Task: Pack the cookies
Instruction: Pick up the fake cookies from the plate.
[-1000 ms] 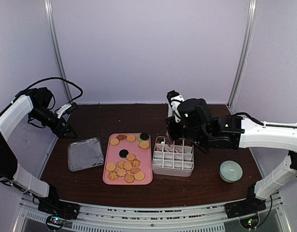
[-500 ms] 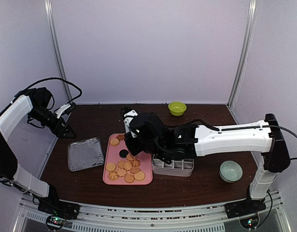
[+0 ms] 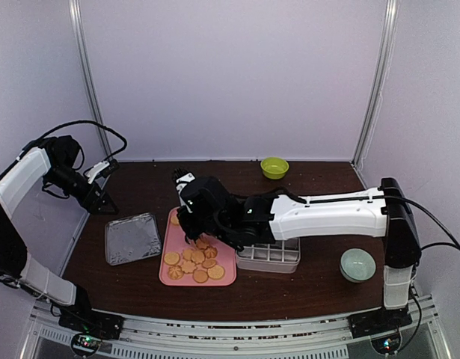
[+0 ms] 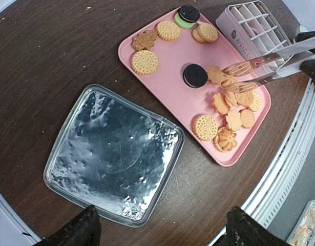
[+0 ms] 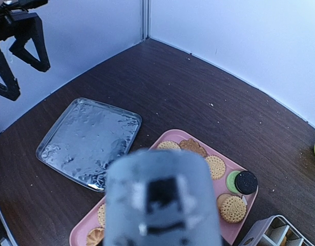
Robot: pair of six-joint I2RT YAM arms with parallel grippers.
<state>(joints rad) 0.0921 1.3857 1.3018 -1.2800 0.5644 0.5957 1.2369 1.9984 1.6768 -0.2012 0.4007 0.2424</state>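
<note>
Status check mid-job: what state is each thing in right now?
left gripper: open, empty
right gripper: shut on tongs
tongs: tips apart, over the cookies
cookies: loose on pink tray
silver tray: empty, lying flat
divided box: open

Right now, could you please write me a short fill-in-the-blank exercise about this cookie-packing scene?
The right hand holds the tongs over the ___ tray.
The left hand is ___ and holds nothing.
Among the cookies, exactly ___ are black.
Missing words: pink; open; two.
</note>
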